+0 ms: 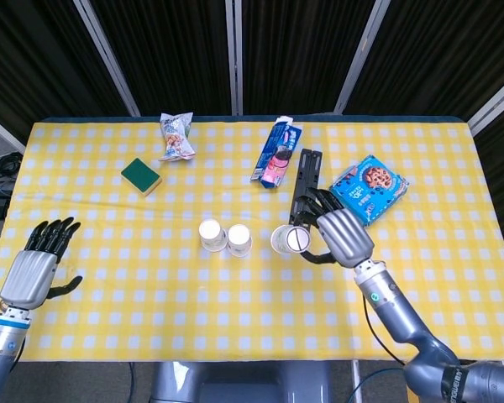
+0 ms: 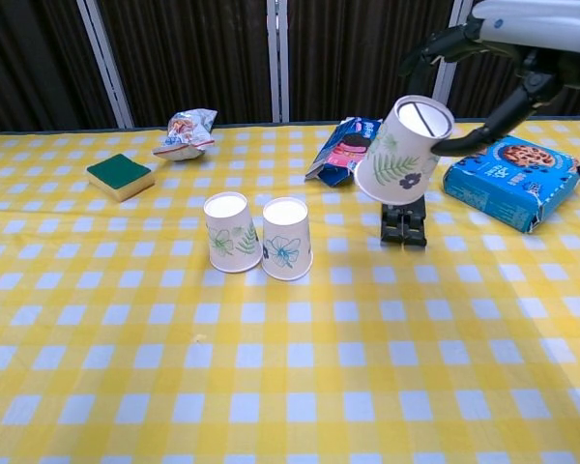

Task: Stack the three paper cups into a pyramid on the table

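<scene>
My right hand grips the third leaf-printed white paper cup tilted, aloft right of the two touching upturned cups; lowering it askew could topple them.

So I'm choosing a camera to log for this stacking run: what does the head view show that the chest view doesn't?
Only the head view shows the left hand, open and holding nothing, and the right forearm. Only the chest view shows the leaf print on the lifted cup and that it hangs tilted, clear of the table. Both show the right hand holding that cup, the two upside-down cups side by side, the sponge and the cookie box.
</scene>
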Robot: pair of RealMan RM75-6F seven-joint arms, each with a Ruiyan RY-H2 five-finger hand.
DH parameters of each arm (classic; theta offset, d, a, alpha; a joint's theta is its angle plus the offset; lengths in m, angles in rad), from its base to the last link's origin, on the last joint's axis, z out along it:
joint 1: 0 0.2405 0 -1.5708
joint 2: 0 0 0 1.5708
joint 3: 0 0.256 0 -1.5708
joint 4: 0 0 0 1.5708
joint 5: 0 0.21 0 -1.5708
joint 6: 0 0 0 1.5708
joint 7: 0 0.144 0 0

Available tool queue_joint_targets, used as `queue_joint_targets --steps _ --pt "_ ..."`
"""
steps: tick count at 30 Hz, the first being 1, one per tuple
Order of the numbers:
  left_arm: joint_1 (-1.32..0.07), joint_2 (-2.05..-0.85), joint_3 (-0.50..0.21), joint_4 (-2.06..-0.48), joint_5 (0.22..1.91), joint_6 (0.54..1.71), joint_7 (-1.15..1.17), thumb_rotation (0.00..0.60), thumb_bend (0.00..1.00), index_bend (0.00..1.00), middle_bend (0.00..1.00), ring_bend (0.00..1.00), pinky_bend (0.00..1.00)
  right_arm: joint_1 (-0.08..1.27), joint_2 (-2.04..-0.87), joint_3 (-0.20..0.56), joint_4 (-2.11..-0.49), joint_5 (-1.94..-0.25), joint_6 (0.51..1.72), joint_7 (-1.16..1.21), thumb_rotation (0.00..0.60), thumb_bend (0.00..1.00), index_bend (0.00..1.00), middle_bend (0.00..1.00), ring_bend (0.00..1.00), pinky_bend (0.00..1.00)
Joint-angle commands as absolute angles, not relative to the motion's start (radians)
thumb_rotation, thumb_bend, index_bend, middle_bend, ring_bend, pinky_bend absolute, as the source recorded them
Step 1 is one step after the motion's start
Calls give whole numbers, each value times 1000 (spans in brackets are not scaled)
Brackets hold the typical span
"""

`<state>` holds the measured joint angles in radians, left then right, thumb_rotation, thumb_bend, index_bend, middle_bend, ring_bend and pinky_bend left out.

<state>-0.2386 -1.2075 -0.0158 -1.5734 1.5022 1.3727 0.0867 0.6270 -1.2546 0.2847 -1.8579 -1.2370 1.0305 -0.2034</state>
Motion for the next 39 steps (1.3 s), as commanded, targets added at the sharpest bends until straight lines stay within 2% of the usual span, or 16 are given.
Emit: queue_joint_targets --steps 1,17,39 --pt "-241 -1209 -17 -1569 1500 1367 82 600 226 0 0 0 0 708 -1309 336 -1825 -1119 977 -255 600 184 561 168 0 105" --pt "-249 -1202 -27 -1549 1484 1338 28 600 225 0 0 0 0 881 -1455 374 -1750 -950 969 -407 600 183 573 171 0 105" --pt "-255 -1172 -27 -1557 1460 1291 -23 600 225 0 0 0 0 1025 -1640 344 -1590 -816 986 -516 600 184 579 172 0 105"
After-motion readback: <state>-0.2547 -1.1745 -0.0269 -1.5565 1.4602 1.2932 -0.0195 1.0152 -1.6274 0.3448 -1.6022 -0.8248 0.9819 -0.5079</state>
